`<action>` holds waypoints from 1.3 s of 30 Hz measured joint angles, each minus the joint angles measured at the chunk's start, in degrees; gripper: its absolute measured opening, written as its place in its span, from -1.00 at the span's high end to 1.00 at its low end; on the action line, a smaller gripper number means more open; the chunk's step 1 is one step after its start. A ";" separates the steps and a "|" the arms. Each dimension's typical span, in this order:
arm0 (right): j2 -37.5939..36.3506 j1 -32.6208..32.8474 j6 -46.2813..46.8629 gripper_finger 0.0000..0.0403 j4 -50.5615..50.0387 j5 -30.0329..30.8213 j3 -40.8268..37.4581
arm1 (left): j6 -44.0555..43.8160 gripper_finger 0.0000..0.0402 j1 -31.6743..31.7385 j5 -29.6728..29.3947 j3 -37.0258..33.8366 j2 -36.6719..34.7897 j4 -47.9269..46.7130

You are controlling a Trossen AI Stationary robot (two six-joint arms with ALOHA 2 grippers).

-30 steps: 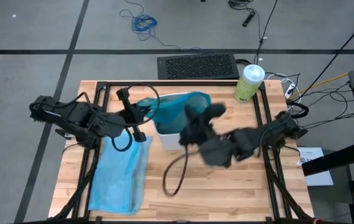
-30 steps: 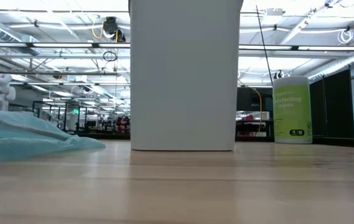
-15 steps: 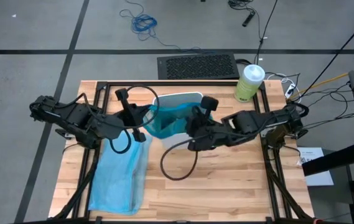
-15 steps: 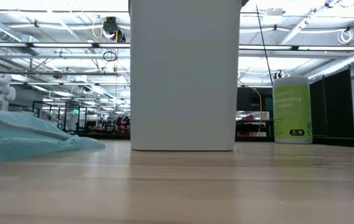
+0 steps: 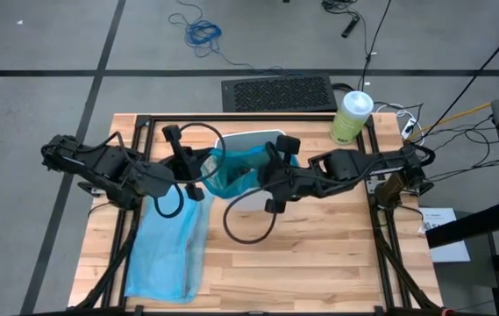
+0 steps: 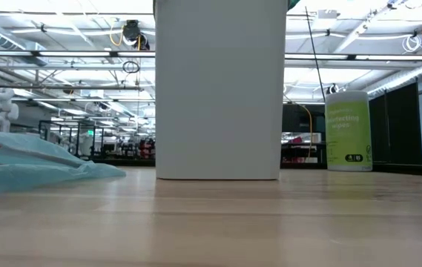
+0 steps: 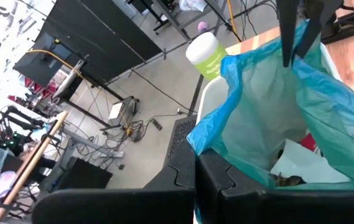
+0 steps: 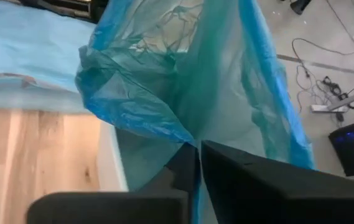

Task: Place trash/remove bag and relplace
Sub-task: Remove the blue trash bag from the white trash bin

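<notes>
The teal-green bag (image 5: 234, 168) sits in a white bin (image 5: 251, 139) at the table's middle, its mouth drawn up between both grippers. My left gripper (image 5: 200, 172) is shut on the bag's left side. My right gripper (image 5: 267, 173) is shut on its right side. Inside the bag the left wrist view shows trash: a white paper (image 7: 304, 167), a red piece (image 7: 308, 142) and a brown wad (image 7: 287, 181). The pale sky-blue bag (image 5: 170, 246) lies flat on the table's near left. My left gripper pinches the bag's rim (image 7: 221, 153) on the left side between its two shut fingers, coming level from the table's left; the film rises slack from the hold. My right gripper pinches a gathered fold of the bag's right rim (image 8: 189, 138) between shut fingers (image 7: 287, 37), reaching from the table's right; the bag stays inside the bin.
A tall green white-lidded canister (image 5: 352, 116) stands at the far right corner. Black cable loops (image 5: 247, 224) hang from the arms over the table's middle. A dark frame rail (image 5: 376, 175) runs along the table's right side. The bin (image 6: 218, 89) fills the middle of the low view.
My right gripper has come down and turned at the bag's right rim. The bag's far right edge, which lay over the bin's rim, has come off it and is gathered inward, baring the bin's far rim.
</notes>
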 joint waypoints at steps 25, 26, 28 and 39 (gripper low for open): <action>-4.10 -9.66 -12.77 0.52 4.76 -9.76 0.02 | 0.41 1.00 0.04 0.02 0.00 0.00 -1.22; -3.96 -10.64 -13.14 0.57 4.89 -10.78 0.02 | 0.39 1.00 0.04 0.02 0.00 0.00 -1.18; -3.87 -12.12 -13.38 0.68 4.98 -12.06 0.00 | 0.37 1.00 0.04 0.02 0.00 0.00 -1.25; -5.33 -10.57 -16.02 1.00 6.84 -14.92 0.00 | -0.88 1.00 0.04 0.02 0.00 0.00 -1.42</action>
